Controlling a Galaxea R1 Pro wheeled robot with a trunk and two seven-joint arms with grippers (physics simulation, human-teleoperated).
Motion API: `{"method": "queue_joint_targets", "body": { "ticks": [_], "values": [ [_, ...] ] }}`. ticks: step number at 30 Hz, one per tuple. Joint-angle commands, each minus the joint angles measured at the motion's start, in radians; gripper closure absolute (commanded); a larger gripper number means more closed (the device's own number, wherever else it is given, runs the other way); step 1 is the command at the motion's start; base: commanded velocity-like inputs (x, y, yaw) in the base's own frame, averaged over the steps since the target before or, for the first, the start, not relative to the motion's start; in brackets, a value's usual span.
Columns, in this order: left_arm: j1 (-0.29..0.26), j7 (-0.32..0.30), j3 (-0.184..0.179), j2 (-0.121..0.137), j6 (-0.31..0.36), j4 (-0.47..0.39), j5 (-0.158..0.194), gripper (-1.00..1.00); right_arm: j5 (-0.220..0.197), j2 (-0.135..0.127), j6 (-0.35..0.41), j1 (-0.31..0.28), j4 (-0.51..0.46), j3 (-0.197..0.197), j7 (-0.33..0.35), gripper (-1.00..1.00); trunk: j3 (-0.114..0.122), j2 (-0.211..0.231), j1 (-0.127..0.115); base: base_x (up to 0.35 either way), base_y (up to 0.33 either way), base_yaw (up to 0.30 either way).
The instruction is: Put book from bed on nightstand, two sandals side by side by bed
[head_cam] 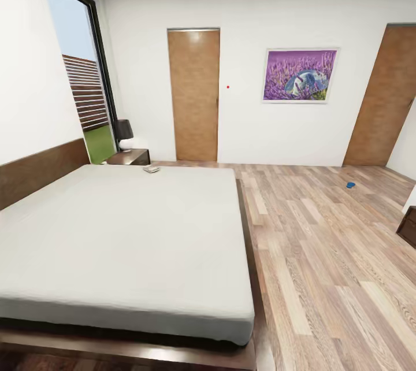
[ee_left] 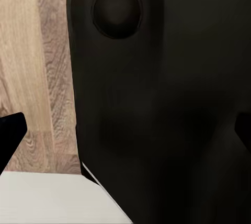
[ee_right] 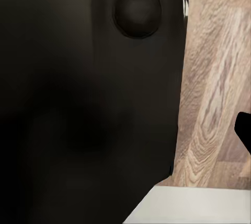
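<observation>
Head view — book (head_cam: pixel 151 169) on bed's (head_cam: pixel 115 232) far edge

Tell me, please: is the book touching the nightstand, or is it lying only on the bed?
Apart. In the head view the book lies on the mattress of the bed, near its far edge, and a strip of mattress separates it from the nightstand.

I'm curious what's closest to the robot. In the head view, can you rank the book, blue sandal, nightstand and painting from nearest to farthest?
1. Book, at the bed's far edge on the left, and sandal, on the floor at right: too close to call.
2. Nightstand, just beyond the book, left.
3. Painting, on the back wall.
</observation>
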Motion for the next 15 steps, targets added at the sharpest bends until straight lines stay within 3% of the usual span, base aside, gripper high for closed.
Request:
{"method": "queue_joint_targets", "body": {
  "ticks": [1,15],
  "values": [
    [-0.005,-0.002,0.002,-0.001,-0.006,-0.006,0.003,-1.00,-0.003,-0.005,-0.002,-0.006,-0.006,-0.006,0.002,-1.00,0.000,0.000,0.000,0.000,0.000,0.000],
    [-0.002,-0.002,0.003,-0.001,-0.025,-0.064,0.006,-1.00,-0.004,-0.006,-0.003,-0.011,-0.013,-0.009,0.002,-1.00,0.000,0.000,0.000,0.000,0.000,0.000]
  ]
}}
